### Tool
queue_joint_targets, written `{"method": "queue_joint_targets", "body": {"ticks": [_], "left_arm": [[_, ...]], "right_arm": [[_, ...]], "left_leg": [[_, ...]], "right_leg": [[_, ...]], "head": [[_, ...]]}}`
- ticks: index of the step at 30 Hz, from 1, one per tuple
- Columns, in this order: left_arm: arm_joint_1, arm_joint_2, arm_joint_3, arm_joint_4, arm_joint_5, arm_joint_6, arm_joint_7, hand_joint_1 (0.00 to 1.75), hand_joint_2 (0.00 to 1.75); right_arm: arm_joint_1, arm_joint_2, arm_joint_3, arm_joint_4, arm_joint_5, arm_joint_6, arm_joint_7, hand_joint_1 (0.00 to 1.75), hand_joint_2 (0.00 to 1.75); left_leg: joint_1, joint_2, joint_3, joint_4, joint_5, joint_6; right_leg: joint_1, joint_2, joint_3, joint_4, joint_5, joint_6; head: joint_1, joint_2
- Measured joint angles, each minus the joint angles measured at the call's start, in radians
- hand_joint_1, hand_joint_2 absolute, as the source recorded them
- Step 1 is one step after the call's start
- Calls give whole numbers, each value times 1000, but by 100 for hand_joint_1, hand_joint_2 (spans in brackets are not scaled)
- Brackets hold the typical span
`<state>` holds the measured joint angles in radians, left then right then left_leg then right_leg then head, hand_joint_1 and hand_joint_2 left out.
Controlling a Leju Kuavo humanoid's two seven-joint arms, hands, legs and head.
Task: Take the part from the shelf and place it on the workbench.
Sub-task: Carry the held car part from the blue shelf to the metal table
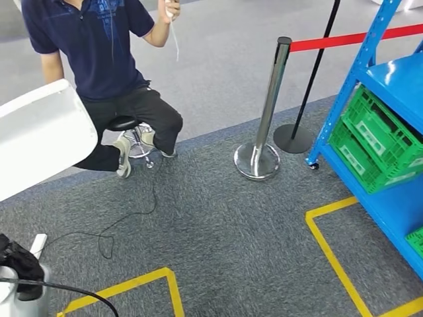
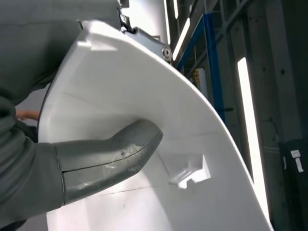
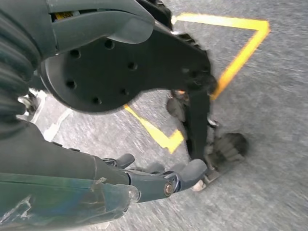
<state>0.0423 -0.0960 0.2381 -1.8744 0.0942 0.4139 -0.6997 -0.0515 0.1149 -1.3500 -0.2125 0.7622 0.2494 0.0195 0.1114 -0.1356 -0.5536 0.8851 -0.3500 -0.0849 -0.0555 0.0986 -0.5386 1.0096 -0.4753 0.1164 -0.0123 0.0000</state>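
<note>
The part (image 2: 120, 91) looks like smooth, glossy white plastic. The floor (image 1: 225, 224) is rough grey carpet. The stanchion post (image 1: 271, 99) is polished metal, the shelf (image 1: 399, 86) glossy blue-painted metal, the crates (image 1: 379, 142) green plastic.

part (image 2: 120, 91): white curved moulded panel (glossy) | held up by left hand (image 2: 109, 156), thumb pressed on it | off shelf (image 1: 394, 86)

- Evenly and brightly lit from overhead in the head view, with soft shadows and a sharp glint on the chrome post (image 1: 269, 105)
- Blown-out ceiling strip lights (image 2: 250, 130) beyond the glaring white part (image 2: 120, 91)
- Dimmer, motion-smeared around the yellow floor tape (image 3: 232, 62)
</note>
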Motion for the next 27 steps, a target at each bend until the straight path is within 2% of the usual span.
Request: {"method": "queue_joint_targets", "body": {"ticks": [1, 2, 3, 4, 5, 6, 7, 8, 9, 10, 11, 12, 13, 14, 16, 18, 19, 20, 21, 22, 23, 24, 25, 26, 27], "left_arm": [[1, -1, -1, 0, 0, 0, 0, 175, 175], [2, -1, -1, 0, -1, 0, -1, 175, 175], [4, -1, -1, 0, -1, 0, -1, 175, 175], [5, 0, -1, 0, -1, 1, -1, 175, 175], [5, 0, -1, 0, -1, 1, -2, 175, 175], [4, 1, -1, 0, -1, 2, -2, 175, 175], [3, 1, -1, 0, -1, 2, -2, 175, 175], [5, 1, -1, 1, -1, 3, -2, 175, 175], [7, 1, -1, 1, -1, 3, -2, 175, 175], [10, 2, -1, 2, -1, 3, -2, 175, 175], [11, 2, -1, 2, 0, 3, -2, 175, 175], [11, 3, 0, 2, 0, 3, -2, 175, 175], [11, 3, 0, 3, 0, 3, -2, 175, 175], [11, 3, 0, 4, 0, 3, -2, 175, 175], [10, 3, 0, 5, 0, 3, -2, 175, 175], [11, 4, 2, 6, 0, 3, -2, 175, 175], [10, 4, 2, 6, 0, 3, -2, 175, 175], [8, 4, 3, 5, 0, 3, -2, 175, 175], [7, 4, 3, 5, 0, 3, -2, 175, 175], [7, 4, 2, 6, 0, 3, -2, 175, 175], [7, 4, 2, 6, 0, 3, -2, 175, 175], [9, 3, 2, 6, 0, 4, -2, 175, 175], [10, 3, 2, 6, 0, 4, -2, 175, 175], [10, 3, 3, 6, 0, 4, -2, 175, 175], [10, 3, 3, 6, 0, 4, -2, 175, 175]], "right_arm": [[2, -1, 0, 0, -1, -1, 0, 0, 175], [2, -5, 0, -1, -2, -2, 0, 0, 175], [1, -8, 0, -2, -3, -4, 0, 0, 175], [1, -9, 0, -3, -3, -4, 0, 0, 175], [1, -9, 0, -3, -4, -5, 0, 0, 175], [1, -9, 0, -3, -4, -5, 0, 0, 175], [2, -9, 0, -3, -4, -5, 0, 0, 175], [2, -9, 0, -3, -4, -5, 0, 0, 175], [2, -10, 0, -3, -4, -5, 0, 0, 175], [1, -10, 0, -3, -5, -6, 0, 0, 175], [0, -10, 0, -3, -6, -6, 0, 0, 175], [-2, -10, 0, -4, -8, -7, 0, 0, 175], [-3, -10, 0, -4, -10, -8, 0, 0, 175], [-4, -11, 0, -4, -12, -9, 0, 0, 175], [-8, -11, 0, -5, -15, -11, -1, 0, 175], [-12, -10, 0, -5, -16, -11, -1, 0, 175], [-13, -9, 0, -5, -17, -11, -2, 0, 175], [-14, -8, 0, -5, -17, -12, -2, 0, 175], [-13, -7, 0, -4, -18, -13, -2, 0, 175], [-12, -6, -1, -4, -18, -15, -2, 0, 175], [-10, -6, -1, -4, -19, -18, -2, 0, 175], [-8, -6, -2, -4, -20, -20, -2, 0, 175], [-6, -6, -2, -4, -20, -22, -3, 0, 175], [-4, -6, -3, -5, -19, -23, -3, 0, 175], [-3, -6, -3, -5, -18, -23, -4, 0, 175]], "left_leg": [[4, -6, -3, -5, 6, -6], [5, -13, -5, -13, 14, -13], [4, -1, -11, -13, 14, -17], [-2, 24, -25, 9, 5, -15], [-11, 57, -52, 59, -15, -7], [-21, 95, -91, 134, -43, 5], [-31, 114, -136, 220, -73, 16], [-38, 121, -176, 294, -95, 26], [-43, 122, -200, 337, -99, 33], [-46, 123, -203, 339, -85, 39], [-48, 127, -185, 302, -55, 44], [-48, 135, -154, 240, -21, 46], [-51, 147, -120, 181, -2, 45], [-55, 157, -92, 135, 2, 43], [-69, 166, -72, 105, -22, 44], [-80, 155, -71, 101, -33, 59], [-83, 150, -69, 99, -34, 66], [-85, 144, -67, 95, -34, 74], [-87, 139, -65, 92, -34, 81], [-89, 135, -64, 91, -36, 87], [-92, 130, -62, 91, -38, 93], [-95, 124, -59, 92, -42, 96], [-98, 117, -54, 93, -47, 98], [-99, 111, -47, 94, -53, 97], [-99, 105, -37, 96, -62, 95]], "right_leg": [[6, -2, 6, -5, 5, -17], [13, -18, 10, -8, 8, -34], [15, -35, 14, -13, 9, -47], [15, -53, 21, -21, 10, -61], [16, -73, 28, -31, 10, -73], [18, -92, 36, -36, 8, -83], [22, -111, 41, -39, 4, -89], [25, -130, 46, -40, -1, -92], [27, -146, 51, -40, -7, -93], [29, -159, 57, -40, -13, -92], [29, -168, 65, -40, -19, -87], [28, -175, 73, -39, -27, -80], [29, -180, 77, -37, -35, -70], [29, -184, 79, -35, -43, -61], [26, -191, 79, -35, -54, -45], [13, -194, 88, -40, -60, -34], [9, -181, 85, -28, -71, -32], [8, -163, 68, 6, -93, -33], [10, -139, 37, 66, -123, -37], [16, -119, -7, 143, -154, -42], [21, -109, -55, 217, -176, -46], [26, -104, -93, 267, -179, -50], [29, -102, -115, 279, -159, -54], [31, -101, -119, 250, -118, -59], [32, -99, -107, 190, -65, -62]], "head": [[-5, 0], [-9, 0], [-12, 0], [-18, 0], [-24, 0], [-30, 0], [-34, 0], [-34, 0], [-34, 0], [-34, 0], [-34, 0], [-35, 0], [-35, 0], [-34, 0], [-32, 0], [-29, 0], [-28, 0], [-26, 0], [-24, 0], [-22, 0], [-20, 0], [-20, 0], [-19, 0], [-19, 0], [-19, 0]]}}
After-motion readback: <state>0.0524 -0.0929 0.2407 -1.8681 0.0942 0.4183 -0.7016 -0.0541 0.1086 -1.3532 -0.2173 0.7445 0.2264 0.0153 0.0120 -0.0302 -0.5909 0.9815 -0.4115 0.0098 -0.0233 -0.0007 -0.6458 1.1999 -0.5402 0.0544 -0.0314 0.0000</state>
